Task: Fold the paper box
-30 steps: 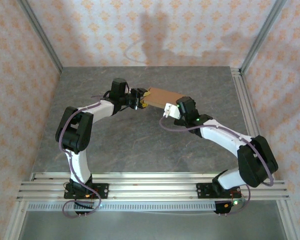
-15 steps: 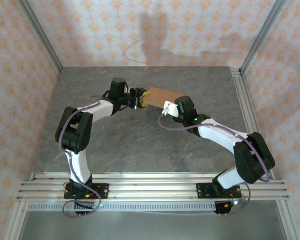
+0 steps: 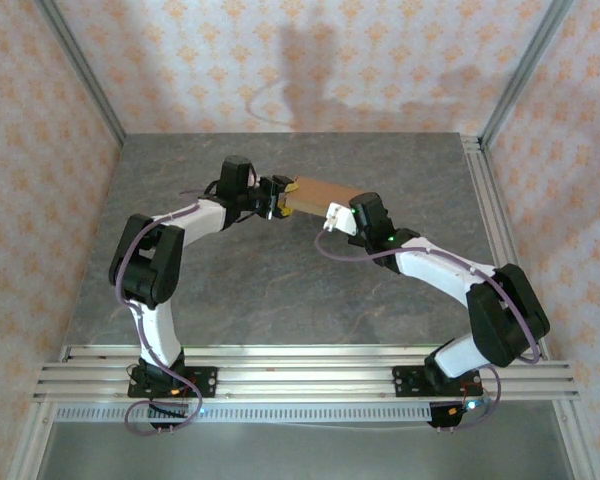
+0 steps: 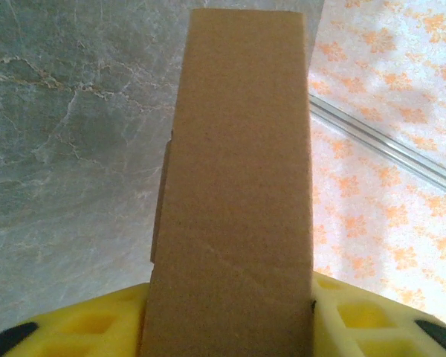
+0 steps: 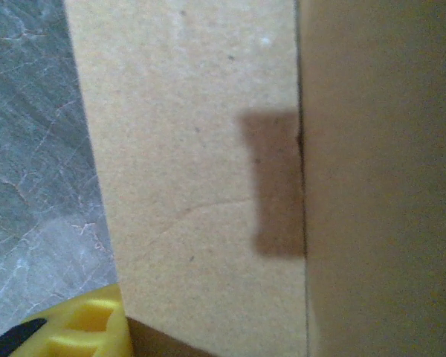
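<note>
The paper box [image 3: 320, 192] is a plain brown cardboard piece held above the table's far middle between both arms. My left gripper [image 3: 284, 197] is shut on its left end. In the left wrist view the box [image 4: 238, 186] runs away from the camera, with yellow fingers [image 4: 97, 323] pressed against both of its sides. My right gripper [image 3: 332, 216] is at the box's near right edge. In the right wrist view the cardboard [image 5: 201, 149] lies close over the camera, with one yellow finger [image 5: 85, 327] beside its lower corner. The other finger is hidden.
The grey marble-look tabletop [image 3: 280, 290] lies below. Patterned walls stand behind and at both sides. An aluminium rail [image 3: 485, 200] runs along the right edge, and the slotted rails [image 3: 300, 365] carrying the arm bases cross the near edge.
My right gripper has slid a little left and farther in onto the box's near edge, its jaws narrowing. The box now looks flatter from above. The left arm has barely moved.
</note>
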Robot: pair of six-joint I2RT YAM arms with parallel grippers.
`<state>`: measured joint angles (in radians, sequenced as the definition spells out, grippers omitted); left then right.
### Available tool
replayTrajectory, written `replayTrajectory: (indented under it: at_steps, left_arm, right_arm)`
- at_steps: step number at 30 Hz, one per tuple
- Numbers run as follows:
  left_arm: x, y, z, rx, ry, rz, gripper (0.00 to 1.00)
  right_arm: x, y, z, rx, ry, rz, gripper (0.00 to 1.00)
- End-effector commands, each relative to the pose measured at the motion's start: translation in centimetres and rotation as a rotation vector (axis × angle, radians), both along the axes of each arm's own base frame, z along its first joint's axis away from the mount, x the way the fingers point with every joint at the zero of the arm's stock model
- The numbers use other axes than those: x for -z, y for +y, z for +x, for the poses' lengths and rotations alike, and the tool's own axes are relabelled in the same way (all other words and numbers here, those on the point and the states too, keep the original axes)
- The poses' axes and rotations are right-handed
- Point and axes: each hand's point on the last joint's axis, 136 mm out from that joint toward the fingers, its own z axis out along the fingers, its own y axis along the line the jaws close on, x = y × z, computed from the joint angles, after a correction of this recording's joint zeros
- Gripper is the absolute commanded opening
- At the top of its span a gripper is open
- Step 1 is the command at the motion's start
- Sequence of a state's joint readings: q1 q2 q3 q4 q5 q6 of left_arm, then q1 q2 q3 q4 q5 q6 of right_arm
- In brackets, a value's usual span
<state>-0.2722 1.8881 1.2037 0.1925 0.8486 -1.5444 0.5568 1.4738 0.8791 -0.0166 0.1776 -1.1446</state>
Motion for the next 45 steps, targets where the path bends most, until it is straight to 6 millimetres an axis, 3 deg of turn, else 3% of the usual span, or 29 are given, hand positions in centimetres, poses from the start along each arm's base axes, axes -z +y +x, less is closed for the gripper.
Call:
replayTrajectory:
  at_steps: [1, 9, 11, 13, 20, 28, 32, 35, 39, 45]
  left_arm:
    - [-2.9, 1.0, -0.2, 0.009, -0.087, 0.062, 0.56]
    - [-2.5, 4.2, -1.3, -0.029, -0.12, 0.201, 0.71]
    - [-2.3, 5.5, -1.6, -0.038, -0.143, 0.267, 0.89]
    - [-2.8, 6.5, -1.6, -0.03, -0.216, 0.336, 1.0]
    - [-6.1, 11.0, -3.0, 0.071, -0.476, 0.788, 1.0]
    - [-10.5, 14.6, -4.2, 0.141, -0.737, 1.158, 1.0]
    - [-12.0, 14.2, -5.0, 0.185, -0.902, 1.219, 1.0]
    - [-13.5, 11.1, -6.6, 0.314, -1.186, 1.171, 1.0]
    - [-12.7, 8.1, -9.1, 0.58, -1.392, 1.158, 1.0]
    - [-10.8, 5.4, -11.3, 0.858, -1.475, 1.017, 1.0]
  right_arm:
    - [-0.5, -0.2, 0.3, 0.031, -0.004, 0.034, 0.44]
    - [-0.6, -0.1, -0.1, 0.024, 0.043, 0.14, 0.41]
    - [-0.6, -0.1, -0.4, 0.02, 0.066, 0.166, 0.41]
    - [-0.7, 0.0, -0.7, 0.011, 0.088, 0.191, 0.41]
    - [-0.8, 0.6, -2.5, -0.023, 0.241, 0.284, 0.41]
    - [-0.6, 1.1, -4.9, -0.063, 0.468, 0.3, 0.42]
    - [-1.4, 1.2, -5.6, -0.086, 0.53, 0.305, 0.42]
    - [-1.8, 1.4, -6.6, -0.116, 0.595, 0.298, 0.42]
    - [-2.0, 1.4, -7.8, -0.14, 0.691, 0.271, 0.42]
    - [-2.2, 1.5, -8.8, -0.152, 0.768, 0.257, 0.41]
